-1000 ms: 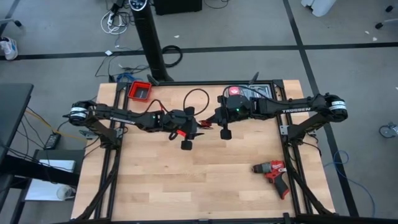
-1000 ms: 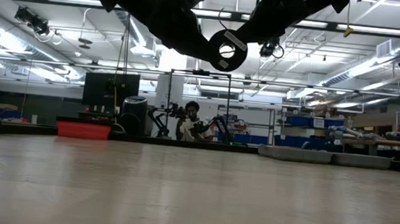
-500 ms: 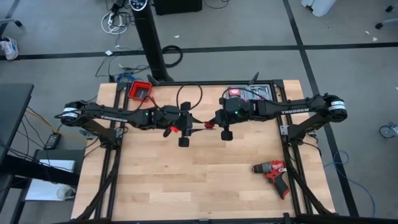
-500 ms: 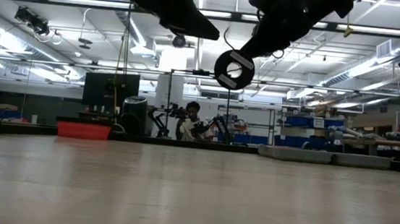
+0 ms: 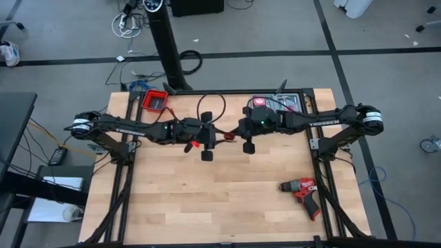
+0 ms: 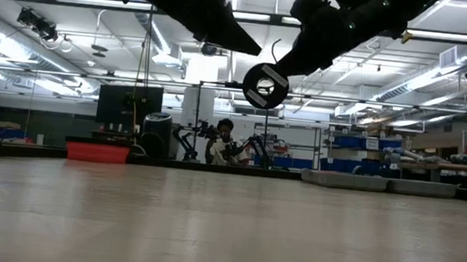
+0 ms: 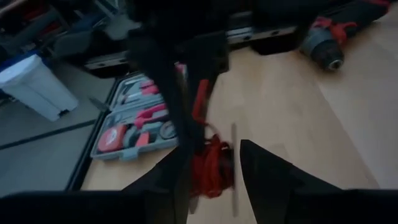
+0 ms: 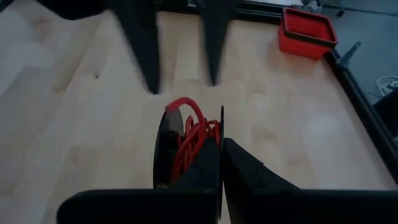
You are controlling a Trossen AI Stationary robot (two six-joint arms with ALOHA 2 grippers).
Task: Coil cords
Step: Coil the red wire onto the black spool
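High view shows you the cords [image 5: 211,117] held by the right gripper only, wound on a spool; arm lettering seems "TROSSEN".

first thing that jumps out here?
Both arms meet in mid-air over the table's far half, the left tool part open and right tool pinching a spool of red cord, a black loop arching behind. A red drill lies alone at the near right.
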